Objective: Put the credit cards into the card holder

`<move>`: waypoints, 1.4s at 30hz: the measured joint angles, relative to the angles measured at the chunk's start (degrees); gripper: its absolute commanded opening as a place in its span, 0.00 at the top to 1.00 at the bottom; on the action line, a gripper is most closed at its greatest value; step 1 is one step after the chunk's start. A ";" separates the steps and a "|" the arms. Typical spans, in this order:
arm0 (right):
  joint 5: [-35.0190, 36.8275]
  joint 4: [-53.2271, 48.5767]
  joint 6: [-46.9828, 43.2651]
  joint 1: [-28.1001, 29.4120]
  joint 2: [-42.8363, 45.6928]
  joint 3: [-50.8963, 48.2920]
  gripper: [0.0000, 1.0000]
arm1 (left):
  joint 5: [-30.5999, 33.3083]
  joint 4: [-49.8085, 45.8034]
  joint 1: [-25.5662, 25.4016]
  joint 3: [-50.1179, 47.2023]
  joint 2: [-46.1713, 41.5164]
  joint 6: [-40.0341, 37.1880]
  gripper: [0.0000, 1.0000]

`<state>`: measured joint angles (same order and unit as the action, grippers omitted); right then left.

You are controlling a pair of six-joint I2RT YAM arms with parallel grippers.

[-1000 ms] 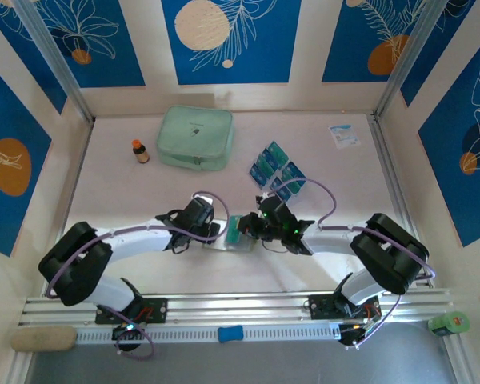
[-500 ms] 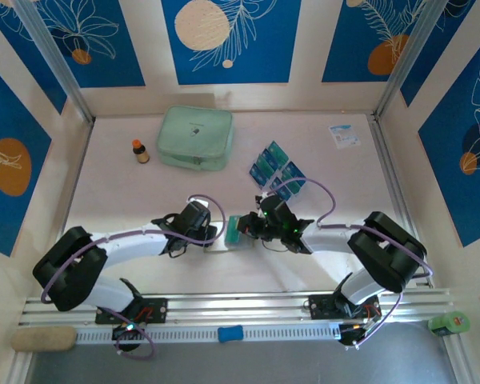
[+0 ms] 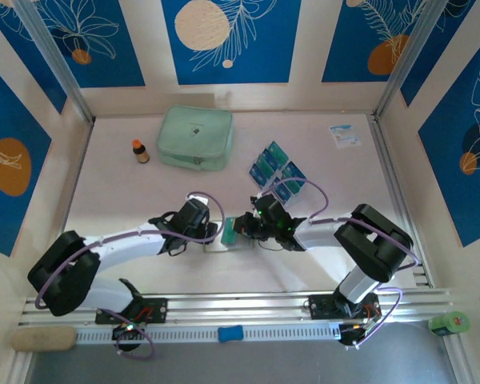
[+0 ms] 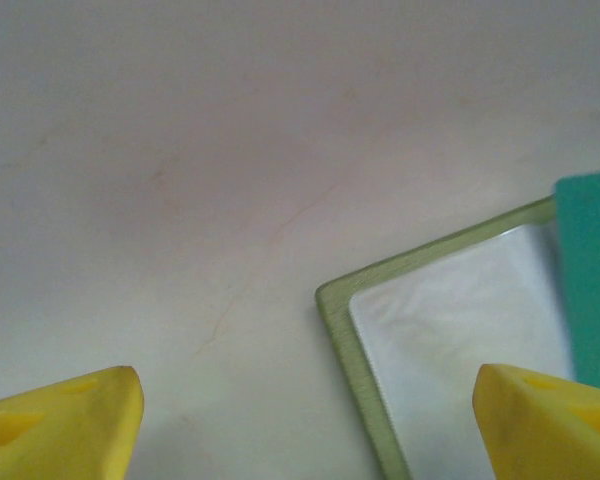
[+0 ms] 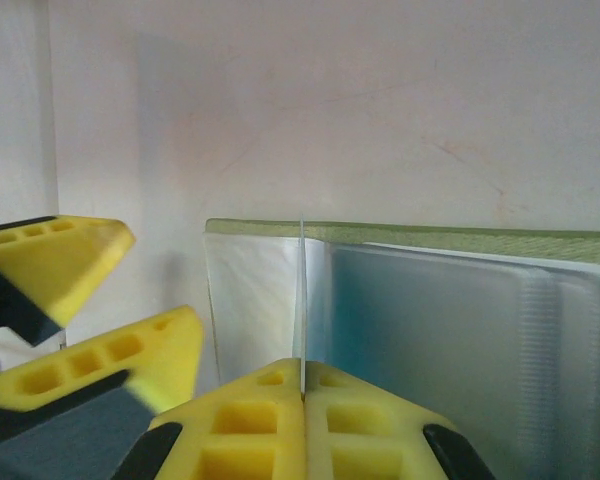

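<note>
In the middle of the top view, the card holder [image 3: 234, 242] lies open between the left gripper [image 3: 214, 232] and right gripper [image 3: 244, 226], spare credit cards [image 3: 276, 168] fanned up and right of it. Left wrist view: yellow fingers [image 4: 60, 420] spread wide over the holder's olive corner, teal card [image 4: 592, 280] at right edge. Right wrist view: right gripper [image 5: 302, 395] pinched tight on the card, seen edge-on at the clear sleeves

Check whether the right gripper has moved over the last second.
Yes. Judged against the loose credit cards, which lie where they were, the right gripper has shifted slightly left, toward the left gripper.
</note>
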<state>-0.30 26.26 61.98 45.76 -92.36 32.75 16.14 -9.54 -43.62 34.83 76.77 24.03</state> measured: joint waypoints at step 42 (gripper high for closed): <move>-0.35 3.41 -0.46 -1.90 5.03 -4.52 1.00 | -3.39 0.22 0.00 -4.26 0.24 7.02 0.15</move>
<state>-0.64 29.67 61.52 43.86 -87.33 28.23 12.75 -9.32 -43.62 30.57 77.01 31.05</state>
